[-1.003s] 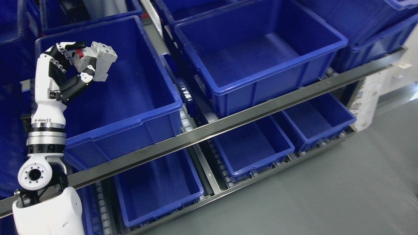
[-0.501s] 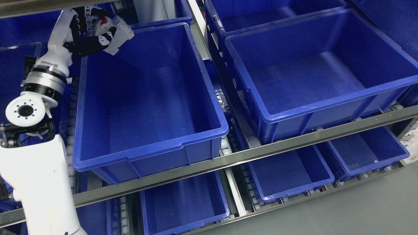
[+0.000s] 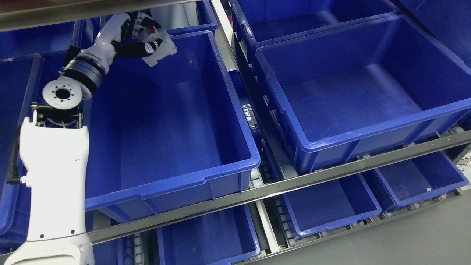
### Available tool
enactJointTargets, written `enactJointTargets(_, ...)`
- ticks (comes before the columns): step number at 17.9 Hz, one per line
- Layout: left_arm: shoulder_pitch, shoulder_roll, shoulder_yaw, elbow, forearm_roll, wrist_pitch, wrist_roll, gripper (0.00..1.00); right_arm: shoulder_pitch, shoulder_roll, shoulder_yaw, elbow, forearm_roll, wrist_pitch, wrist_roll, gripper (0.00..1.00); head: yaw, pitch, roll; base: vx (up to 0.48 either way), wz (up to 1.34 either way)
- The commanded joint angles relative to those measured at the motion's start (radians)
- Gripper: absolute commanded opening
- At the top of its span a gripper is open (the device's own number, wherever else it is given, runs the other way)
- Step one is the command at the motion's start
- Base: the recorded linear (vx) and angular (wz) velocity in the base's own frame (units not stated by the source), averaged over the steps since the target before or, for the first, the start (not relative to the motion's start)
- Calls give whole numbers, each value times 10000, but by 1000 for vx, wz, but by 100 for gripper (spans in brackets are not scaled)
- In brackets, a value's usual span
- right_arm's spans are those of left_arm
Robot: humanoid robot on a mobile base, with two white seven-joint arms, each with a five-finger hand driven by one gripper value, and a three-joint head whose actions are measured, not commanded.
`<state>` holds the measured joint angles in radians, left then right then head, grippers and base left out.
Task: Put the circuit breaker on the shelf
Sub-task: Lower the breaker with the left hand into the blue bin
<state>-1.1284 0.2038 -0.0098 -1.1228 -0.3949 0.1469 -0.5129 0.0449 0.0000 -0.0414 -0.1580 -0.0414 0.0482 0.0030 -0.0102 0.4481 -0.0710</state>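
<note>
The circuit breaker (image 3: 159,51), a pale grey moulded block with a red toggle near its top, is held in the air over the middle of the far side of the big blue bin (image 3: 220,110) on the shelf (image 3: 331,176), gripped by the left hand (image 3: 138,40), whose dark fingers (image 3: 133,50) are wrapped round its upper body. It looks rigid, compact and moderately heavy for its size, with smooth plastic faces that could slip, so a hold across the broad flat sides, clear of the toggle, seems soundest; a drop onto hard plastic should do little harm. That bin looks empty, as does its neighbour, the right bin (image 3: 368,129), and the lower bins (image 3: 331,217) beneath show nothing inside either
</note>
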Motion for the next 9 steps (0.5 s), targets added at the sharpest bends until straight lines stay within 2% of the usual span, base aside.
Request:
enactJointTargets(1, -236, 631, -1743, 2715, -928, -27, -470, 6, -4, -175, 0, 0, 0, -7, -61, 100, 0, 0, 0, 14, 25)
enactJointTargets(4, -282, 631, -1758, 3096, -1021, -27, -455, 6, 11, -175, 0, 0, 0, -7, -61, 100, 0, 0, 0, 5, -20)
enactJointTargets(9, -665, 202, -1910, 3987, -1451, -27, -424, 7, -4, -175, 0, 0, 0, -7, -61, 100, 0, 0, 0, 0, 0)
